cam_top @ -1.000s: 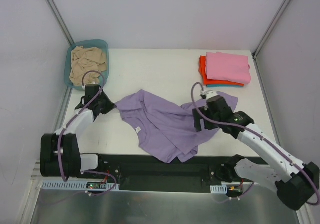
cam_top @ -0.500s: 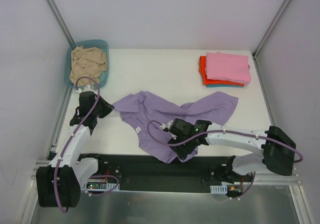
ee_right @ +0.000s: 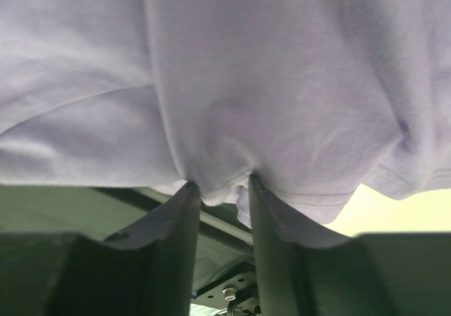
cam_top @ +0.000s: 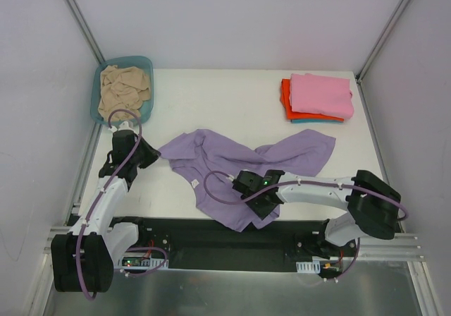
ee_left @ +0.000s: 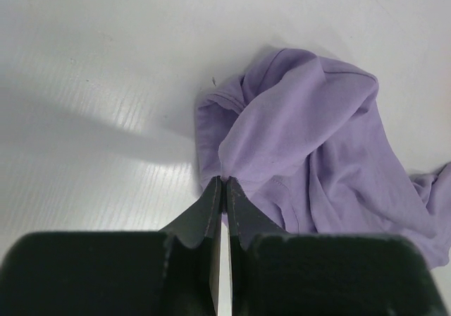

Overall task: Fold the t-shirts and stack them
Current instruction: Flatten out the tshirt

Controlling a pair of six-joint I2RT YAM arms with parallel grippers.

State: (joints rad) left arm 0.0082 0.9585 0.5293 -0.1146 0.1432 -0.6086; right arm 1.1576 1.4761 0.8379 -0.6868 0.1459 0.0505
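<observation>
Shifted slightly since half a second ago — right gripper (cam_top: pixel 262 204) low over the near hem, left gripper (cam_top: pixel 149 154) unchanged. Lavender t-shirt (cam_top: pixel 232 171) crumpled, soft, matte, stretched between both. Left jaws pinched shut on a sleeve fold; right fingers (ee_right: pixel 180 221) narrowly parted, hem bunched between. Best drawn apart evenly — cloth taut, flat.

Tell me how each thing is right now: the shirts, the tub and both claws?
Purple shirt: crumpled, spread on the table, pinched at one spot.
Pink shirt: folded, top of the stack.
Orange shirt: folded, under the pink one.
Beige shirt: bunched up inside the tub.
Tub: upright, holding cloth.
Left claw: shut on the purple shirt.
Right claw: closing on the purple shirt's hem.
</observation>
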